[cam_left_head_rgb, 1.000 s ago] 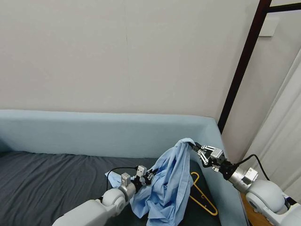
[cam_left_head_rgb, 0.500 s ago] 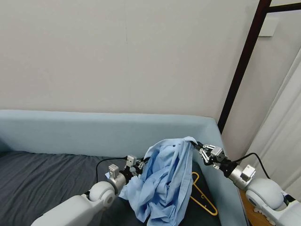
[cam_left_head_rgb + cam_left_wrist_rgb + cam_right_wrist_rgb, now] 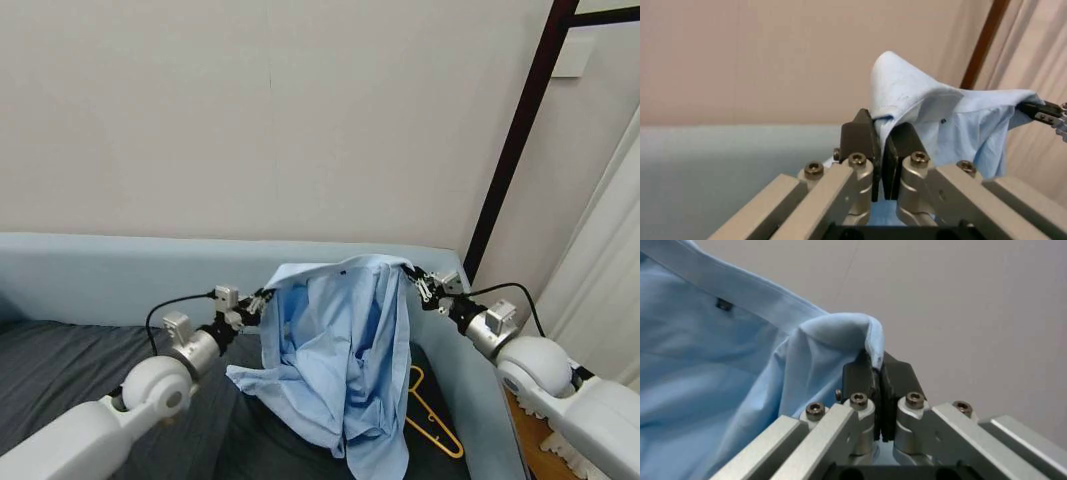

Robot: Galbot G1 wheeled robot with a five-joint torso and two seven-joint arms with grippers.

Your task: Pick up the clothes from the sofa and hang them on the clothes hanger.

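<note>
Evidently mid-lift, the light blue shirt is held spread above the pale blue sofa, its top edge pinched by the fingers of left gripper and right gripper, and hanging it on the yellow-orange hanger on the seat is needed next.

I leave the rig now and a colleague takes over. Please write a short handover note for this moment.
Left gripper: shut on one upper edge of the light blue fabric shirt.
Right gripper: shut on the opposite upper edge.
The shirt hangs spread between them, over the pale blue sofa; the yellow-orange clothes hanger lies on the seat at the right end.
Done: shirt picked up. Left: hang it on the hanger.
</note>
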